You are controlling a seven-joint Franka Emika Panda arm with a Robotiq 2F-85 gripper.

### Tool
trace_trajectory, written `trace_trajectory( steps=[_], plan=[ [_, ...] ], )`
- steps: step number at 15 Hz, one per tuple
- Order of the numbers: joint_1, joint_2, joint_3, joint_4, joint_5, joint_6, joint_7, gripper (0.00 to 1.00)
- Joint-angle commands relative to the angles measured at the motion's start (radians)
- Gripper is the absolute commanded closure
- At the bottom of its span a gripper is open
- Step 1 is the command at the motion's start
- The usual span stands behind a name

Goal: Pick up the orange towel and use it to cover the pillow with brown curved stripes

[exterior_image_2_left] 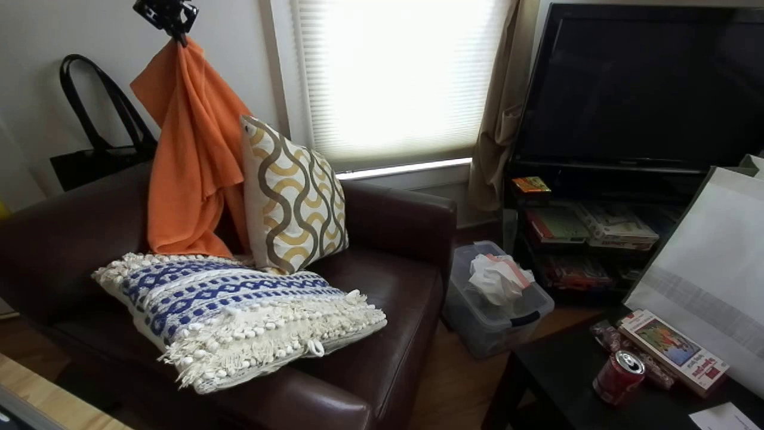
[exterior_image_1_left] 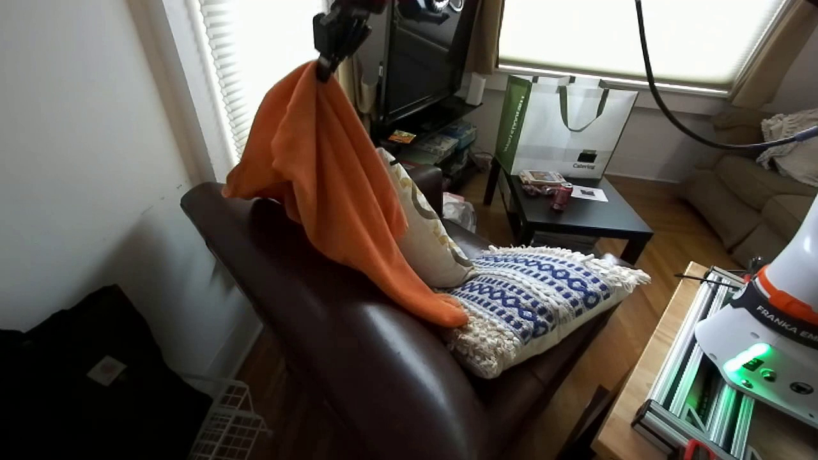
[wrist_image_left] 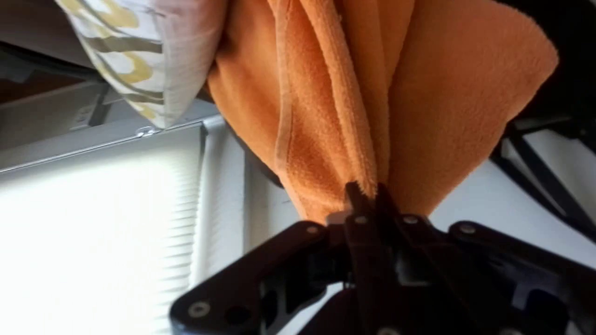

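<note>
The orange towel [exterior_image_1_left: 345, 191] hangs in folds from my gripper [exterior_image_1_left: 324, 70], which is shut on its top. It also shows in an exterior view [exterior_image_2_left: 194, 155] and the wrist view [wrist_image_left: 321, 93]. Its lower end touches the armchair backrest and the blue-patterned pillow. The pillow with brown curved stripes [exterior_image_2_left: 298, 203] leans upright in the armchair, right beside the towel; its front is uncovered. In an exterior view the towel hides part of that pillow [exterior_image_1_left: 425, 227]. Its corner shows at upper left in the wrist view [wrist_image_left: 135, 51]. My gripper [exterior_image_2_left: 180, 42] is above the backrest, higher than the pillow.
A blue and white fringed pillow [exterior_image_2_left: 239, 310] lies on the seat of the dark leather armchair [exterior_image_1_left: 358, 332]. A window blind [exterior_image_2_left: 394, 77] and wall stand behind. A black bag [exterior_image_2_left: 104, 161] is behind the backrest. A low black table [exterior_image_1_left: 588, 214] holds a shopping bag [exterior_image_1_left: 575, 128] and a can.
</note>
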Motion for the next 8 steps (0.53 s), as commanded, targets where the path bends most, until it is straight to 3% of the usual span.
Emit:
trace_trajectory(
  steps=[1, 8],
  plan=[
    [-0.034, -0.185, -0.036, -0.1, -0.036, 0.024, 0.134, 0.99],
    [-0.156, -0.438, -0.082, -0.17, -0.119, -0.021, 0.367, 0.99]
  ],
)
